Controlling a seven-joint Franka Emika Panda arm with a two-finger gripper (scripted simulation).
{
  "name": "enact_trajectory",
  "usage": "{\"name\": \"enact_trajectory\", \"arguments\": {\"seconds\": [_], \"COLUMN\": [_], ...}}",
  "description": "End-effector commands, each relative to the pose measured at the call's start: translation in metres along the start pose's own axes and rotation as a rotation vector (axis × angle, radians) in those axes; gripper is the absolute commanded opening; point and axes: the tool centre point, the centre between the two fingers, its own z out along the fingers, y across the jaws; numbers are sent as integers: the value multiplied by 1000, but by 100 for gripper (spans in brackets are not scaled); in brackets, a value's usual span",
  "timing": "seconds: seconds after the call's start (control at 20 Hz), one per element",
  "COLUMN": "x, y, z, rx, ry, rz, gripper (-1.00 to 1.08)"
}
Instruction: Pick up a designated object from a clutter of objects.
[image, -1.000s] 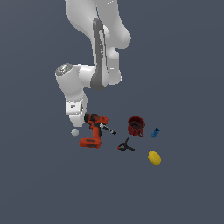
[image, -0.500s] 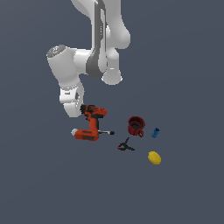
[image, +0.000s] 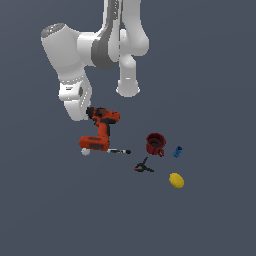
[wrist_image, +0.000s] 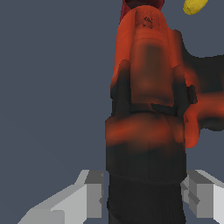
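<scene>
The designated object, a red-orange power drill (image: 101, 129), hangs in the air with its battery base lowest. My gripper (image: 88, 113) is shut on its black chuck end. In the wrist view the drill (wrist_image: 151, 87) fills the frame, its dark chuck pinched between my grey fingers (wrist_image: 91, 197) of the gripper (wrist_image: 146, 197). The remaining clutter lies below and towards the exterior view's right: a dark red mug (image: 155, 144), a black clamp (image: 143, 167), a blue piece (image: 177, 151) and a yellow lemon (image: 176, 180).
A small grey ball (image: 86, 152) and a black-white marker (image: 119, 151) lie right under the drill's base. The arm's white links (image: 100, 47) rise above the scene. The lemon (wrist_image: 194, 5) and mug rim (wrist_image: 144, 3) peek past the drill in the wrist view.
The arm has risen and drawn towards the exterior view's left, lifting the drill off the floor. The ball and marker now show beneath it. The other items stayed put.
</scene>
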Motion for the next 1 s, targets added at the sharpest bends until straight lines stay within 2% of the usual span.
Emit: {"name": "enact_trajectory", "arguments": {"seconds": [0.0,0.6,0.95], "x": [-1,-4,-8], "y": [0,-8,-11], "z": [-22,-125,-170], "rx": [-8,-8,-6], "ry": [-2,-3,-6], "rz": [-1,0,3], "gripper": [-100,-100,-100]}}
